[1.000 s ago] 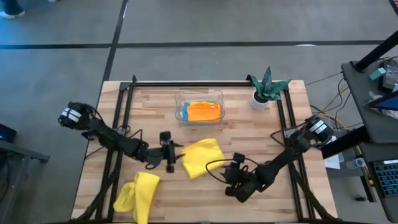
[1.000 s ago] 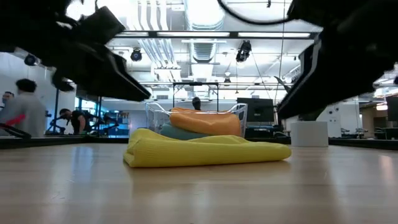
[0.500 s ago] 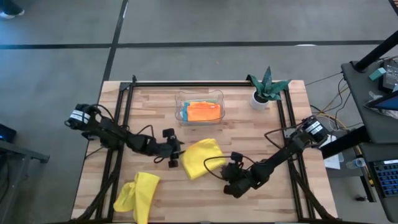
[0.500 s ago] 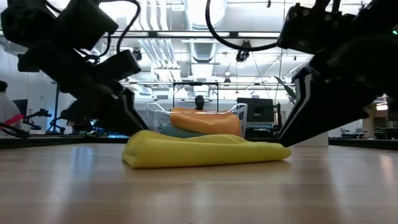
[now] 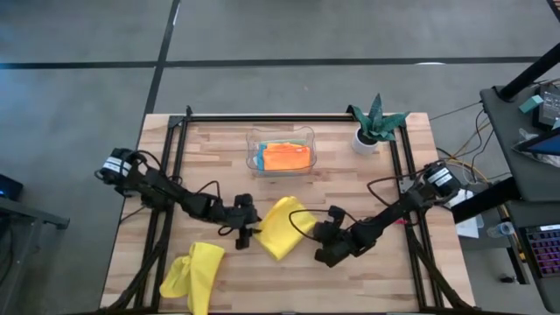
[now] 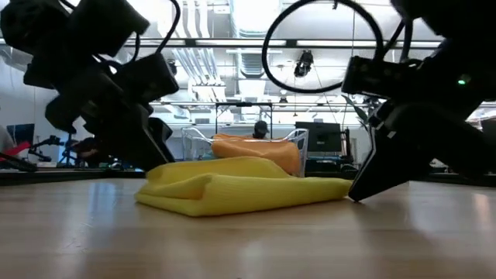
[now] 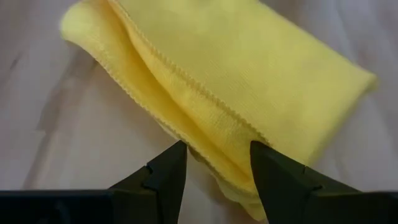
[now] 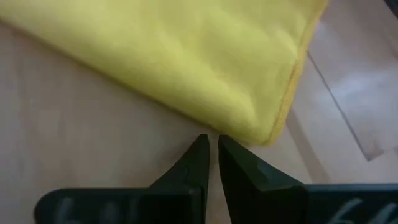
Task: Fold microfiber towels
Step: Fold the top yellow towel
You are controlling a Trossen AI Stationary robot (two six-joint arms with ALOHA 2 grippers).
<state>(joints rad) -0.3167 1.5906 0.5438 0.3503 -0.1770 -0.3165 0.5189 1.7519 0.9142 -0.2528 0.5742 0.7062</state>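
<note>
Near the middle of the wooden table, a folded yellow towel is seen lying flat, with a gripper set at each of its two sides. The left gripper is placed low at the towel's left edge; its fingers are held apart, and the layered edge of the towel lies between and just ahead of them. The right gripper is placed at the towel's right corner, and its fingers are pressed almost together, with nothing held between them; the tips rest just beside the cloth. A second yellow towel is seen crumpled at the front left corner of the table, well apart from both grippers. An orange towel is laid in the clear plastic tray toward the back, with a bit of blue cloth showing under it. A small plant in a white pot stands at the back right.
</note>
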